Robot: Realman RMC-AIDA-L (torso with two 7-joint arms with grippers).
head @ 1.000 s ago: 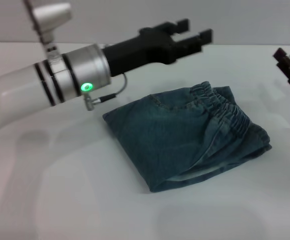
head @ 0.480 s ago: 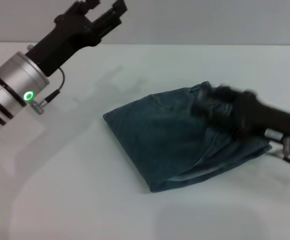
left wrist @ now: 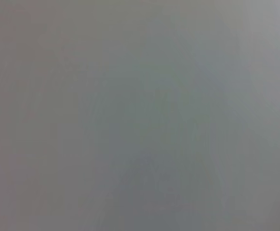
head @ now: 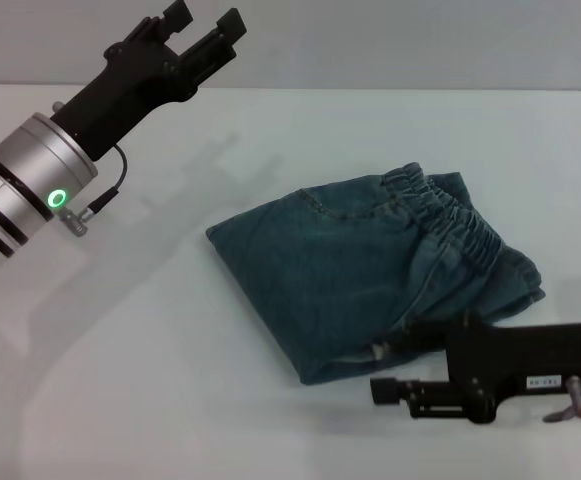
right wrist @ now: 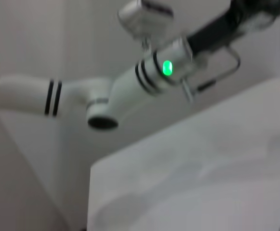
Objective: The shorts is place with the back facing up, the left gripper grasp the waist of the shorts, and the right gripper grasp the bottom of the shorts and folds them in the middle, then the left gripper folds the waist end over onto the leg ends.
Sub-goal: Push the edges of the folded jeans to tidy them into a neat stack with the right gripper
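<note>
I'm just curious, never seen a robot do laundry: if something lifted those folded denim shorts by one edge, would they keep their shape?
Probably not. The shorts lie in soft, rumpled layers, so they would likely droop and unfold. The gathered waist looks stretchy and may give under a pull. Being cloth, they shouldn't roll or break.

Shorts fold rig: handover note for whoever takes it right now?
Left gripper: open, empty, raised over the table's far left, clear of the cloth.
Right gripper: low at the near right edge of the shorts; partly open.
Shorts: folded into a compact bundle mid-table, waist of the shorts on top at the right.
Done: both folds appear complete.
Left: confirm the right gripper is free, park both arms.
</note>
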